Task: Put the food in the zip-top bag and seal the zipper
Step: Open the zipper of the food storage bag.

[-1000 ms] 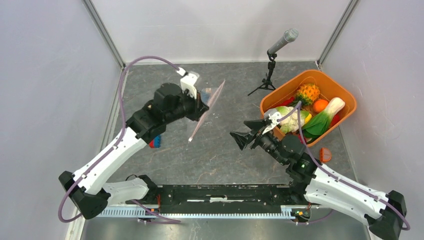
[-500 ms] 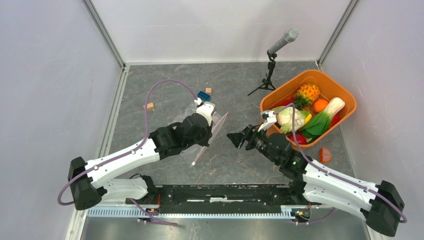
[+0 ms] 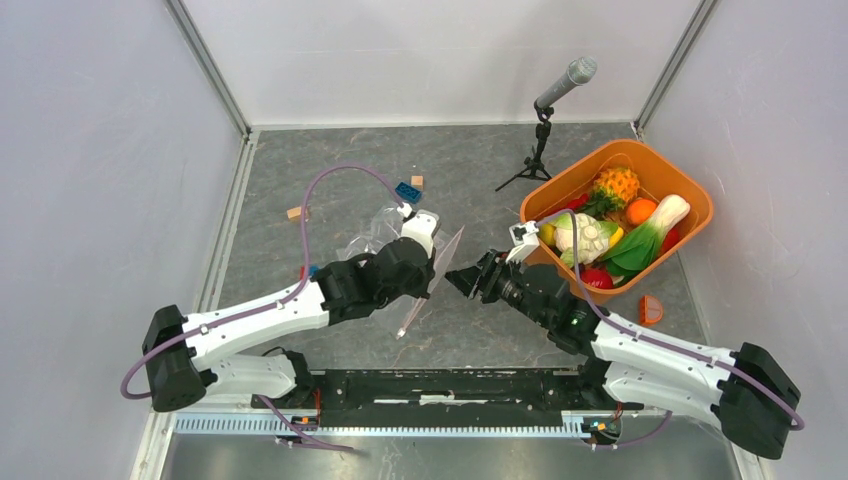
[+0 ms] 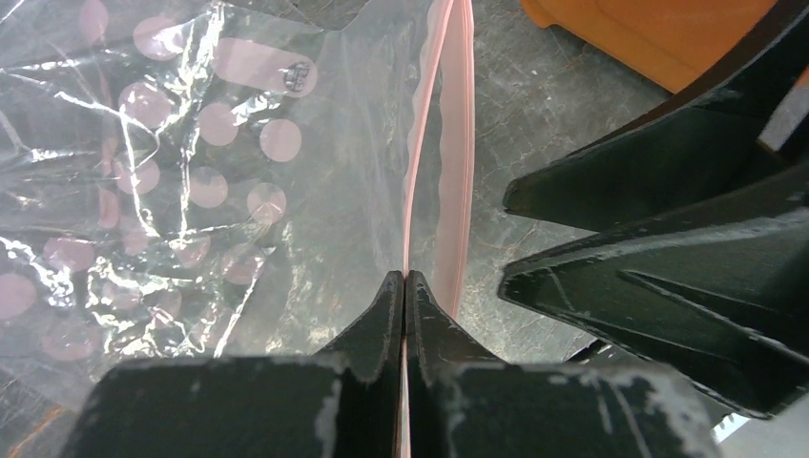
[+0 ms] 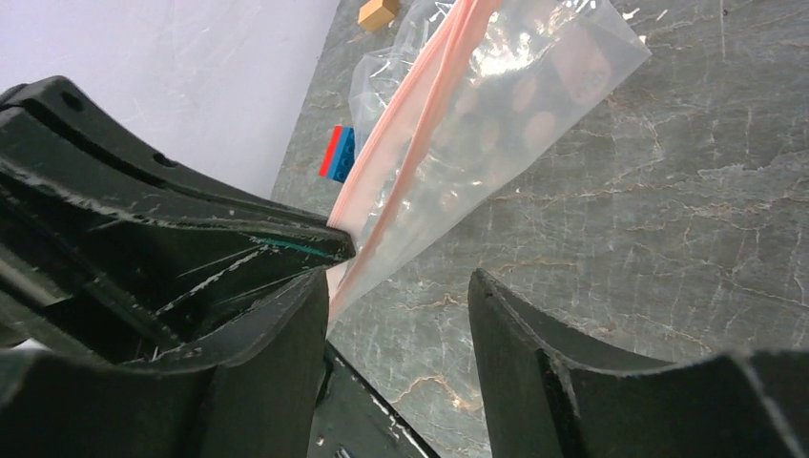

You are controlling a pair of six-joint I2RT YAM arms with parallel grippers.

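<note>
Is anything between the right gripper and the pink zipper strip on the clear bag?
Nothing visible. The open right gripper faces the pale pink zipper strip of the clear dotted plastic bag directly; the left gripper pinches that strip alongside.

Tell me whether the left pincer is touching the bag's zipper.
Touching. The left wrist view shows the left pincer shut on the pink zipper, with no gap visible.

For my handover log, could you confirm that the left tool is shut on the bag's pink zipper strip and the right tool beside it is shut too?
Not quite: the right tool is open, spread wide beside the zip-top bag, as the right wrist view shows. The left tool is indeed shut on the pink zipper.
</note>
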